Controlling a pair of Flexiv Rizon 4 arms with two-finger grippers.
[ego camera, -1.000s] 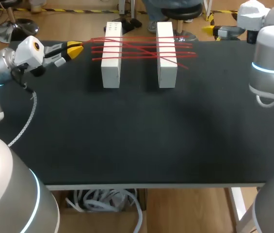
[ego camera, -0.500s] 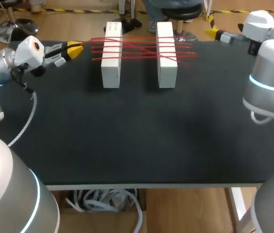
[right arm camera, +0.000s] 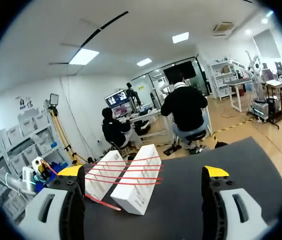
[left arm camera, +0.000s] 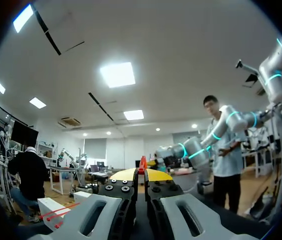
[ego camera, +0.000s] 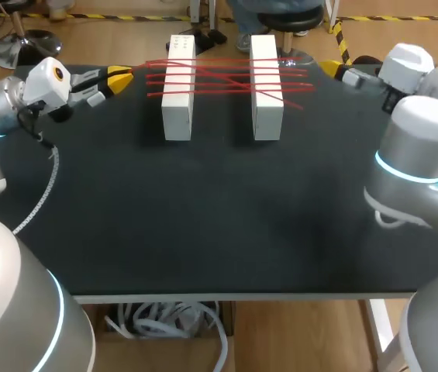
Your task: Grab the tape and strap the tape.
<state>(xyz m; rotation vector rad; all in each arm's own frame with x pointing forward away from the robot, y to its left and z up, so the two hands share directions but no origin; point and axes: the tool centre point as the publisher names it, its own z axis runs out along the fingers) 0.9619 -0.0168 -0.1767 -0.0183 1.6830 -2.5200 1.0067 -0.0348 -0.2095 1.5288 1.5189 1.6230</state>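
left tool (ego camera: 122, 77) clamps the red tape (ego camera: 226, 75) at upper left; right tool (right arm camera: 143, 172), fingers apart, could snag strands, toppling the white blocks (ego camera: 178, 101).

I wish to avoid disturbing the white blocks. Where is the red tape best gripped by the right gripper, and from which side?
Probably the loose tail of the red tape, which sticks out past the right white block toward the right side. The right gripper, open, could come from the right, fingers across the thin strand; elsewhere the tape runs taut.
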